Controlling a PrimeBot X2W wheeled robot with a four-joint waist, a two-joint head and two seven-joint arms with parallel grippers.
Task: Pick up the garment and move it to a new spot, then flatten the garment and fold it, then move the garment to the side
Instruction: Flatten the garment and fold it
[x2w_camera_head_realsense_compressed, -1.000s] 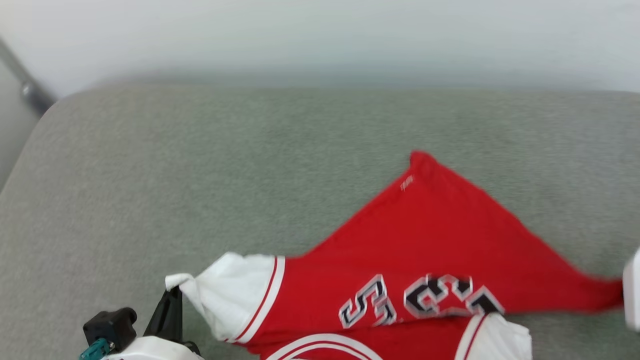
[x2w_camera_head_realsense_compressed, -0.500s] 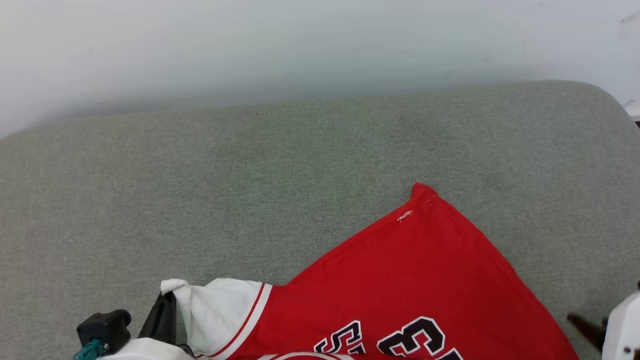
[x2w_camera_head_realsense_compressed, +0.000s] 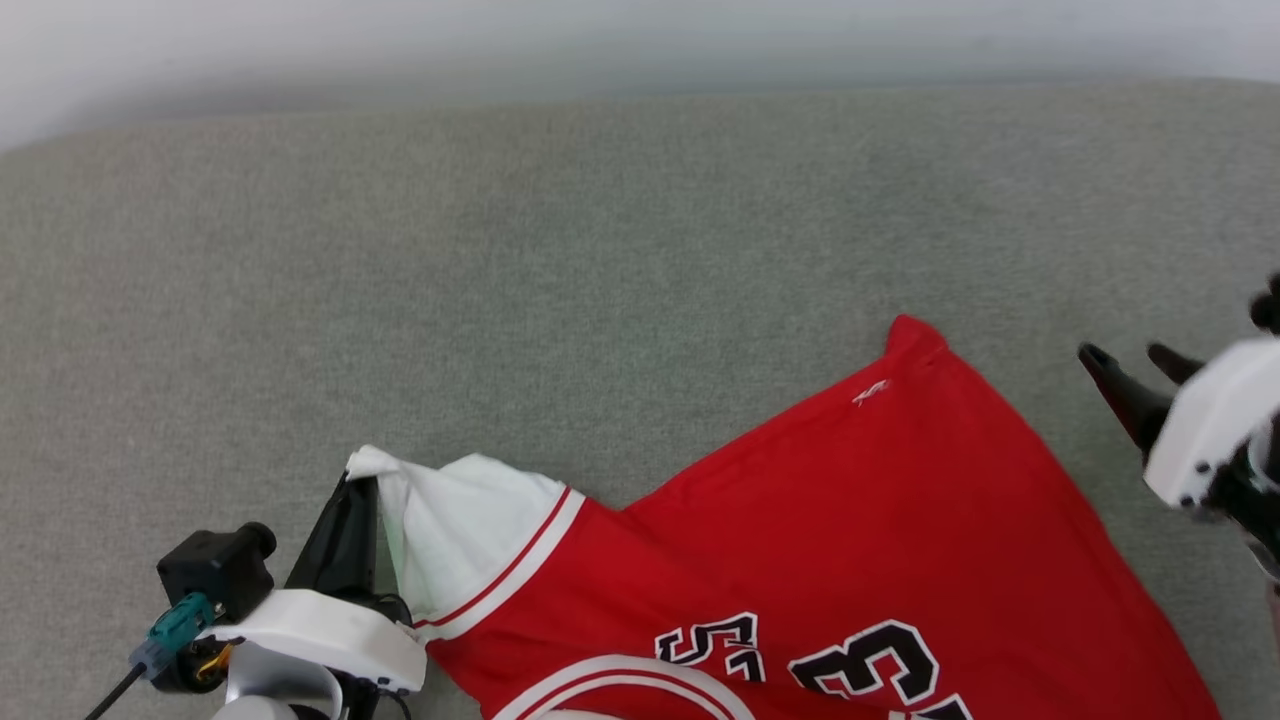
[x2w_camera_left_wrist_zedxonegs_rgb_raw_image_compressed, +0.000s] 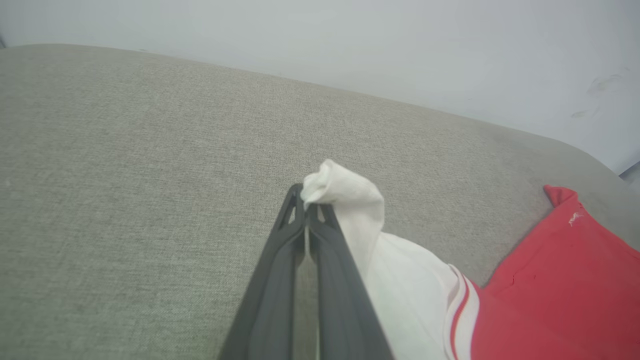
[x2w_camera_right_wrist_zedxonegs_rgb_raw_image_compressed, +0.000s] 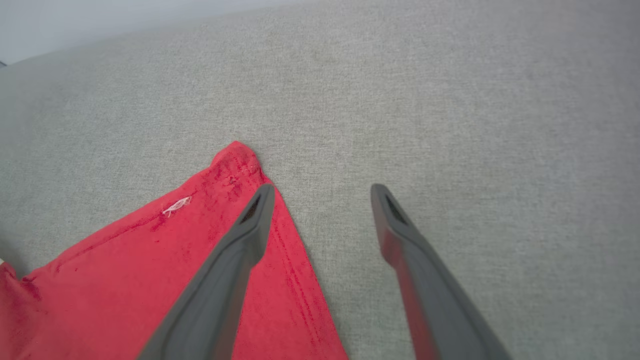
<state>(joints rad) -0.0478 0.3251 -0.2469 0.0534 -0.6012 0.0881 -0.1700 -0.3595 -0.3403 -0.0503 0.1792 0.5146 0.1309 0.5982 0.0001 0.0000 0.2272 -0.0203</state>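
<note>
The right claw (x2w_camera_head_realsense_compressed: 1125, 355) has let go of the shirt's (x2w_camera_head_realsense_compressed: 850, 520) red hem, which it was pulling taut a second ago. It now stands spread wide and empty above the grey cushion (x2w_camera_head_realsense_compressed: 500, 220). The hem corner lies flat at 9 o'clock of its tips, and in the right wrist view one finger hangs over the shirt's edge. The left claw (x2w_camera_head_realsense_compressed: 352, 485), at 7 o'clock in the head view, is clenched on the tip of the white sleeve, fingers pointing to 12 o'clock. The shirt spreads toward 4 o'clock across the cushion.
</note>
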